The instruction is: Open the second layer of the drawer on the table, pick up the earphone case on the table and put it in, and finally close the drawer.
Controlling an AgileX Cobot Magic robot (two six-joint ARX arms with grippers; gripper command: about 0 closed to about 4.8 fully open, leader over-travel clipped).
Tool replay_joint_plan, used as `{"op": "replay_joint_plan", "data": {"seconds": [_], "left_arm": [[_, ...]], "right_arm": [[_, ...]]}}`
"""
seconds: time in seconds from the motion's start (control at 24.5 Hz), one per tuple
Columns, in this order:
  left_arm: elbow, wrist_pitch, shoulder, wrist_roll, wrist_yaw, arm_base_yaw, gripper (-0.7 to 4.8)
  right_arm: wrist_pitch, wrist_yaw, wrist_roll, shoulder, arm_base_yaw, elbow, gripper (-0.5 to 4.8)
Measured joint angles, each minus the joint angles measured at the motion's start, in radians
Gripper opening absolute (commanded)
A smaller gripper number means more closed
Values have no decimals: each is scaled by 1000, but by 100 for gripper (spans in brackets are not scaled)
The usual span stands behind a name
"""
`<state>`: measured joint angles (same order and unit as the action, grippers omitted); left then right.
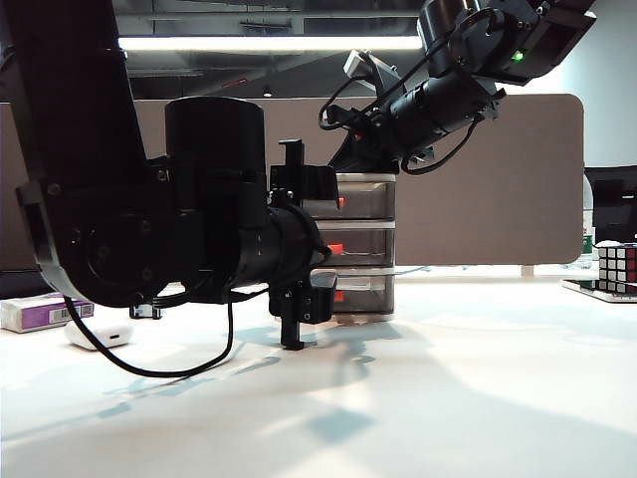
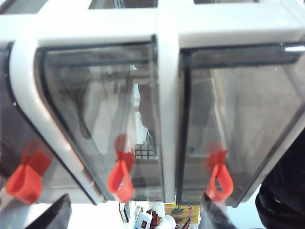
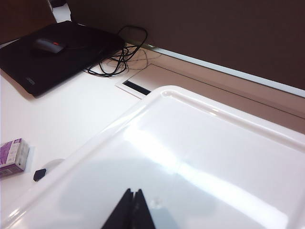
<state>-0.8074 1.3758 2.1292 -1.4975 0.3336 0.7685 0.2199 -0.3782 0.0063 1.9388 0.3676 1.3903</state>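
Work has barely begun: my left gripper (image 1: 304, 234) stands open, its fingers either side of the drawer (image 1: 364, 246) front, all three trays shut. Farther off, the earphone case (image 1: 100, 334) waits on the table (image 1: 448, 398); my right gripper (image 3: 129, 210), pinched closed, rests atop the cabinet.

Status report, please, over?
Left gripper open, facing red-orange handle of smoky-grey middle tray. Right gripper shut, above white cabinet top. Glossy white earphone case on table. Nothing blocking.
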Motion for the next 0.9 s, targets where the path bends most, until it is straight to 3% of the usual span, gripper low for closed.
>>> {"op": "replay_joint_plan", "data": {"seconds": [0.08, 0.33, 0.65, 0.82, 0.9], "left_arm": [[0, 0, 0, 0, 0, 0, 336], [0, 0, 0, 0, -18, 0, 239], [0, -2, 0, 0, -15, 0, 235], [0, -5, 0, 0, 1, 0, 178], [-3, -10, 0, 0, 5, 0, 177]], "right_arm": [[-6, 0, 0, -1, 0, 1, -3], [-28, -1, 0, 0, 0, 13, -3], [-44, -11, 1, 0, 0, 21, -3], [-46, -12, 1, 0, 0, 21, -3], [-46, -12, 1, 0, 0, 21, -3]]}}
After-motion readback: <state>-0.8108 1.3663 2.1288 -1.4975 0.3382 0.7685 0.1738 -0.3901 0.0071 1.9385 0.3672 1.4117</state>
